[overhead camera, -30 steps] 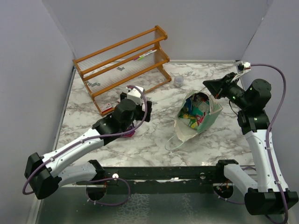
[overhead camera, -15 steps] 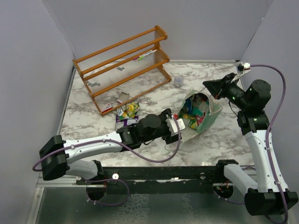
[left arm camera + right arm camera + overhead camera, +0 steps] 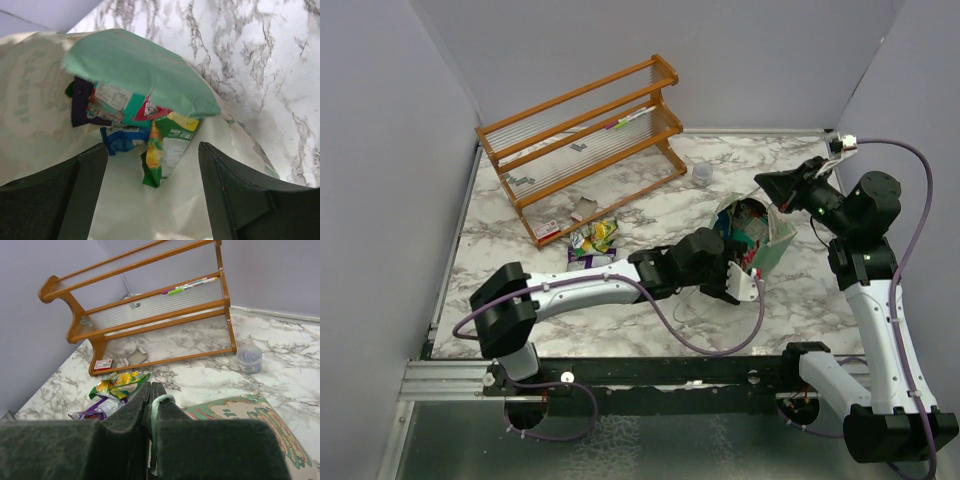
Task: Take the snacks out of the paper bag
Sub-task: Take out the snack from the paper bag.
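Left gripper [image 3: 152,192] jaws apart at paper bag [image 3: 140,70] mouth; snacks [image 3: 167,145] lie inside under folded flap; right gripper [image 3: 151,390] clamped on bag handle; close too early and you nip flap or lining, not packet; pulling then drags bag from that clamp.

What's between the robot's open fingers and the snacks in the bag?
The bag is partly in the way. In the left wrist view, the bare cream inside of the paper bag lies between the left gripper and the green-yellow packet, the nearest snack, and the folded green flap hangs over its top.
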`<act>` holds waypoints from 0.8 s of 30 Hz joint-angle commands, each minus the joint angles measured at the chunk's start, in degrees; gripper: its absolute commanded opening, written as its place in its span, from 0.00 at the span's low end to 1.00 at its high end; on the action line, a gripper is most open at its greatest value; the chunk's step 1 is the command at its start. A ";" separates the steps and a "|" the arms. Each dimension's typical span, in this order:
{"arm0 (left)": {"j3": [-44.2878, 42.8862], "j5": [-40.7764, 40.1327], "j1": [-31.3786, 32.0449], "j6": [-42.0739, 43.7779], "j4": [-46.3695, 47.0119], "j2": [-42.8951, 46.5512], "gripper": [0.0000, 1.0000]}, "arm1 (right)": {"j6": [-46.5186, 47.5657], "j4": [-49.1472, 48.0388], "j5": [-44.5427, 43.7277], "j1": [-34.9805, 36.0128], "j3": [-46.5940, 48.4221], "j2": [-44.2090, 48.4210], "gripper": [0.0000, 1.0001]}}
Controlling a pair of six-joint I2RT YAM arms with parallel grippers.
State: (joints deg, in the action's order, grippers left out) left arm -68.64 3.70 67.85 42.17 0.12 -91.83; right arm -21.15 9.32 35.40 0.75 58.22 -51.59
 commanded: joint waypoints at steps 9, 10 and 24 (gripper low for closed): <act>-12.69 8.39 -4.20 5.77 -7.72 -16.08 0.74 | 0.37 -1.40 -0.55 0.21 0.90 1.87 0.02; -13.24 8.00 -4.35 5.61 -7.83 -17.24 0.74 | 0.35 -1.41 -0.51 0.23 0.93 1.93 0.02; -15.92 5.29 -7.16 2.68 -6.96 -22.15 0.43 | -0.13 -1.41 -0.09 0.21 0.69 2.41 0.02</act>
State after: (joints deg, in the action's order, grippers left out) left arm -82.48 8.75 61.54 46.50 -6.98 -113.69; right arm -21.17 9.87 35.44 0.78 58.22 -50.61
